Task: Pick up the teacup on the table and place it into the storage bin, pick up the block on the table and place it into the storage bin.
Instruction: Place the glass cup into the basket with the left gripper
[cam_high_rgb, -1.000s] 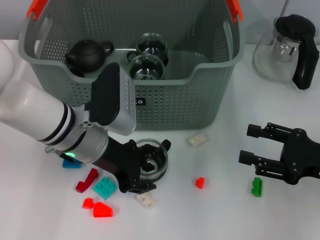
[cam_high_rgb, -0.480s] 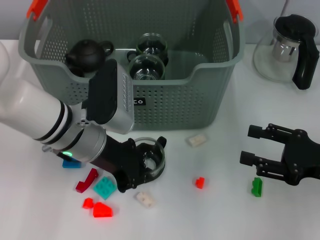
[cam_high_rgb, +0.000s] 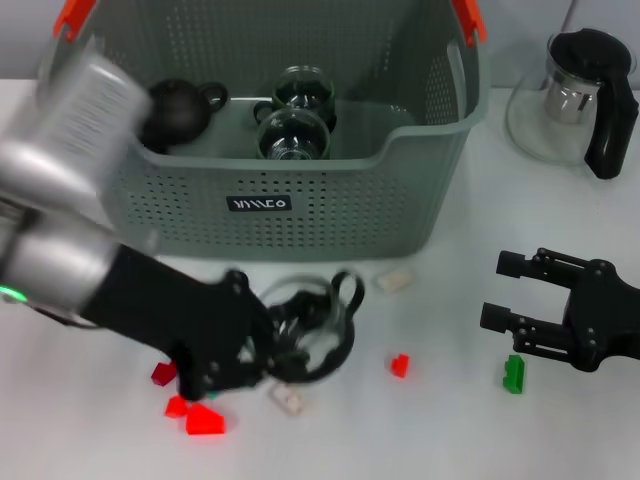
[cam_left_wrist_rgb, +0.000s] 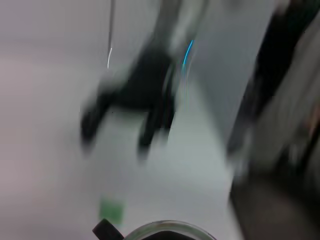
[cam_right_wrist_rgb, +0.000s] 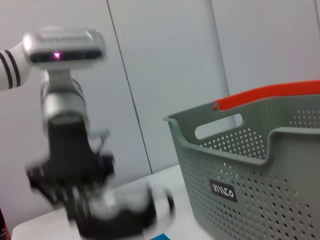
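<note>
The storage bin (cam_high_rgb: 330, 200) fills the far middle of your table (cam_high_rgb: 450, 430), a grey perforated basket with orange clips at its top corners; a dark teapot (cam_high_rgb: 175, 110) and two glass cups (cam_high_rgb: 295, 115) sit inside it. Your left arm reaches in from the left in front of the bin, and the left gripper (cam_high_rgb: 270, 340) is closed on the glass teacup (cam_high_rgb: 315, 325), just before the bin's front wall; the cup is lifted clear of the table. At the far right stands a glass pitcher (cam_high_rgb: 575, 95) with a black handle, well apart from the bin. Your right gripper (cam_high_rgb: 512, 292) rests near the right edge, fingers spread apart and holding nothing. Small blocks lie scattered on the table: a green block (cam_high_rgb: 514, 373) just beside the right gripper, a red block (cam_high_rgb: 400, 365) right of the teacup, a pale block (cam_high_rgb: 394, 281) near the bin's front, another pale one (cam_high_rgb: 288, 399) below the cup, and red pieces (cam_high_rgb: 203, 420) near the left arm.
</note>
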